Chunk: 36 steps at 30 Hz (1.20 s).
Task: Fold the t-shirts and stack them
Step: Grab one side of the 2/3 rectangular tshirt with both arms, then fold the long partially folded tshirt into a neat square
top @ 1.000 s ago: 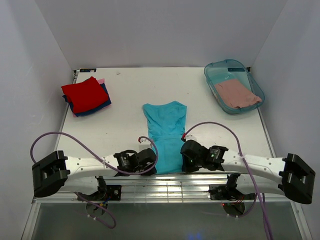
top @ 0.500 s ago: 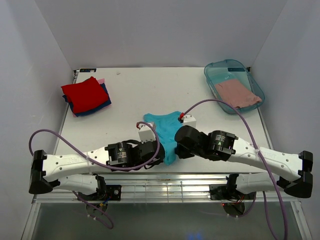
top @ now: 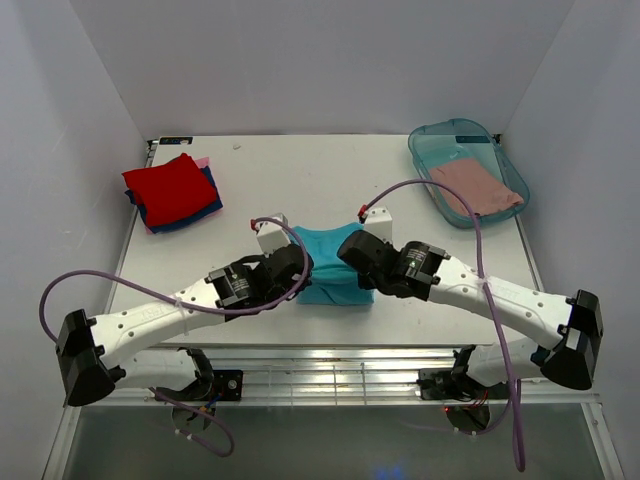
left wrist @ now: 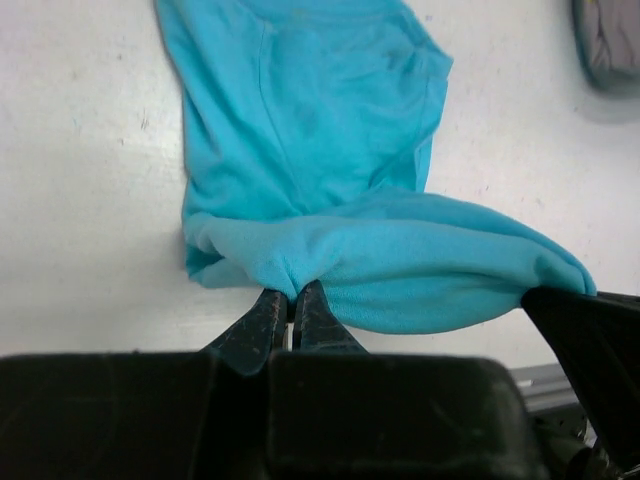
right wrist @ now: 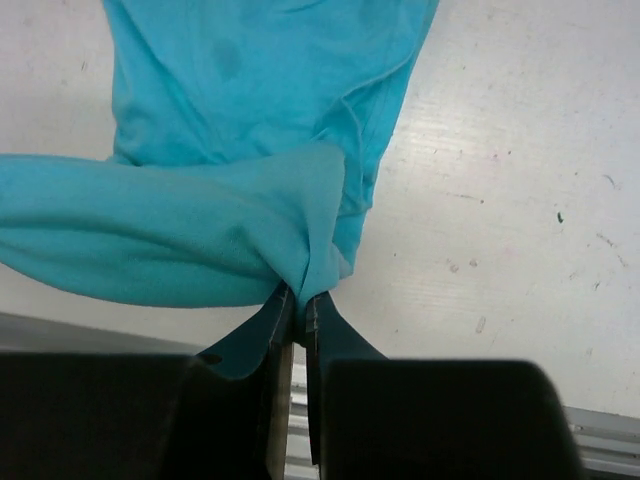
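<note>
Risk 1: a hem corner could slip free, since each grip holds only a small bunch of cloth; the fold would land crooked.
Risk 2: uneven travel of the two arms would skew the folded edge.
Left gripper (left wrist: 294, 302): fingers pinching the left hem corner of the teal shirt (left wrist: 320, 150).
Right gripper (right wrist: 299, 300): fingers pinching the right hem corner.
Shirt, place: table (top: 260, 170) centre, between the grippers.
Shirt, look: near half raised and doubled over toward the far half, which lies flat. The hem sags between the grips, with soft wrinkles.
Stack (top: 172, 190): far left, red on top.
</note>
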### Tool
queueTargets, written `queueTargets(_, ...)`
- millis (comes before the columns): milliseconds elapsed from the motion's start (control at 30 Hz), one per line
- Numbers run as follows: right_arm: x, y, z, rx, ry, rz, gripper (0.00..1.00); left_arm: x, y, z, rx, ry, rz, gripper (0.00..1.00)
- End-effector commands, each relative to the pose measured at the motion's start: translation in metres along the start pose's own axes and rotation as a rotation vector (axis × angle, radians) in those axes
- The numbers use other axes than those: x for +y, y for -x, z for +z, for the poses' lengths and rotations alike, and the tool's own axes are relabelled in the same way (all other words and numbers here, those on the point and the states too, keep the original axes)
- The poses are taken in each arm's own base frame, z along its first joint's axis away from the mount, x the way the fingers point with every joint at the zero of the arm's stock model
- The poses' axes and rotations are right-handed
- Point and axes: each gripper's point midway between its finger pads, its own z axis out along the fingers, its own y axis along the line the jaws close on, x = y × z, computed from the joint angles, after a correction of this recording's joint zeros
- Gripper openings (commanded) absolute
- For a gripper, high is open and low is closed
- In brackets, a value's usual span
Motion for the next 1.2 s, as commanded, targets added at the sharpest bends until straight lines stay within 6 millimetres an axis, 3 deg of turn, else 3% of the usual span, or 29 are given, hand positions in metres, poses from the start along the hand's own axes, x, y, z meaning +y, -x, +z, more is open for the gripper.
queueTargets(0, -0.007, 0.037, 0.011, -0.094, -0.039, 0.01, 0.08, -0.014, 0.029, 0.018, -0.053, -0.062, 0.016, 0.0)
queueTargets(167, -0.013, 0.05, 0.036, -0.091, -0.075, -0.001, 0.08, -0.022, 0.033, 0.048, -0.021, -0.069, 0.046, 0.0)
queueTargets(533, -0.019, 0.074, 0.09, -0.062, -0.102, -0.053, 0.08, -0.009, 0.042, 0.106, 0.043, -0.042, 0.05, 0.0)
queueTargets(767, -0.023, 0.077, 0.125, -0.011, -0.134, -0.081, 0.08, -0.006, 0.041, 0.141, 0.081, -0.015, 0.065, 0.0)
queueTargets(900, -0.031, 0.084, 0.146, -0.018, -0.181, -0.088, 0.1, 0.001, 0.053, 0.157, 0.057, 0.053, 0.068, 0.0)
queueTargets(933, -0.036, 0.098, 0.149, -0.04, -0.201, -0.069, 0.17, -0.003, 0.065, 0.157, 0.035, 0.068, 0.066, 0.14)
queueTargets(1000, -0.051, 0.116, 0.157, -0.063, -0.27, -0.076, 0.4, 0.012, 0.082, 0.16, -0.009, 0.18, 0.081, 0.46)
queueTargets(1033, -0.051, 0.141, 0.152, -0.113, -0.285, -0.06, 0.45, -0.001, 0.11, 0.156, -0.07, 0.18, 0.069, 0.64)
queueTargets(1100, -0.061, 0.171, 0.138, -0.187, -0.342, -0.072, 0.52, 0.005, 0.136, 0.149, -0.138, 0.266, 0.104, 0.75)
queueTargets(1133, -0.061, 0.193, 0.123, -0.243, -0.342, -0.058, 0.53, -0.006, 0.157, 0.141, -0.187, 0.258, 0.097, 0.81)
queueTargets(1167, -0.061, 0.203, 0.116, -0.272, -0.339, -0.061, 0.54, -0.003, 0.167, 0.138, -0.205, 0.276, 0.112, 0.82)
